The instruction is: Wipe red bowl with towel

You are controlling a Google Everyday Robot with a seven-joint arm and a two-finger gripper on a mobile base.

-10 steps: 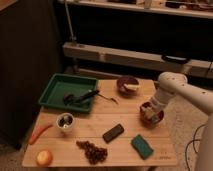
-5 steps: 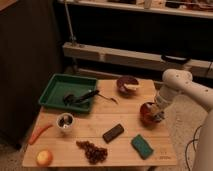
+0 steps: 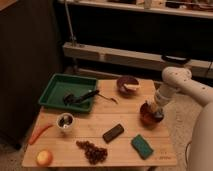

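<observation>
Contact: pressing the hand down into the red bowl near the worktop's right edge, gripper shut; sinking lower than a second ago.

On the wooden counter: green plastic tray, orange carrot, dark grape bunch, green rectangular sponge; the gripper hangs at its right side.

One gripper at the red bowl, one dark bowl, one green tray, one sponge, one carrot, one grape bunch, one round fruit, one cup, one dark bar.
</observation>
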